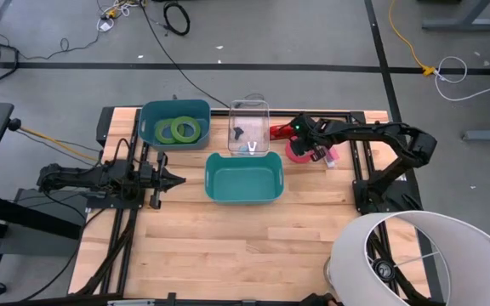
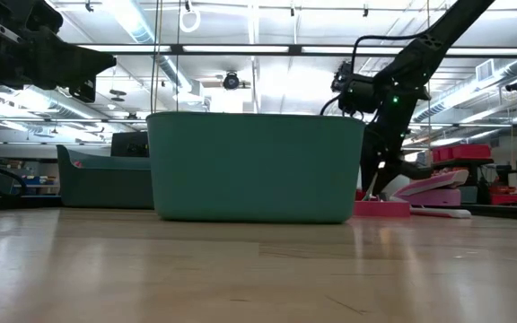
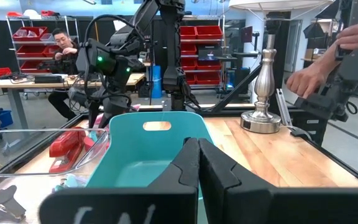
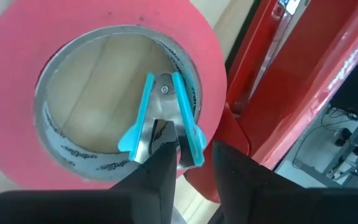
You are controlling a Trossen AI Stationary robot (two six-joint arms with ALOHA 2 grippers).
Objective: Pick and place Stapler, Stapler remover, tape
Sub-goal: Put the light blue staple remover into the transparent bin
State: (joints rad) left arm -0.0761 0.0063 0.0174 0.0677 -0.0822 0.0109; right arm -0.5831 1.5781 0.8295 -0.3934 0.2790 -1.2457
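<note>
- From my remote seat, I saw the left gripper (image 1: 179, 178) parked high over the left side of the surface (image 1: 228, 238), its jaws pressed together on nothing and aimed toward the teal bin (image 1: 242, 178).
- Beyond it, at the far-left corner, sat a blue bin (image 1: 149, 119) with 2 green tape rolls (image 1: 179, 129) lying flat inside, overlapping each other.
- The teal bin stood near the middle of the surface; I could see nothing in it.
- Just behind it, touching or nearly so, stood a clear bin (image 1: 249, 108) with a small dark item (image 1: 239, 132) and a pale item (image 1: 251, 147) inside; I couldn't tell what they were.
- To the right of the clear bin, a red stapler (image 1: 281, 130) lay on the surface, just beside the pinkish-red tape roll (image 1: 297, 153).
- The right gripper (image 1: 316, 151) hung down over that roll. In the right wrist view its 2 fingers (image 4: 160, 177) stood slightly apart at the roll's (image 4: 17, 56) inner edge; I couldn't tell whether they were clamping anything.
- Inside the roll's open centre lay a staple remover (image 4: 166, 118) with light-blue wings.
- At the near-right corner stood a white lampshade (image 1: 415, 259).
- In the left wrist view, a person sat at a desk in the far room, and a hand (image 3: 306, 78) showed at the right.
</note>
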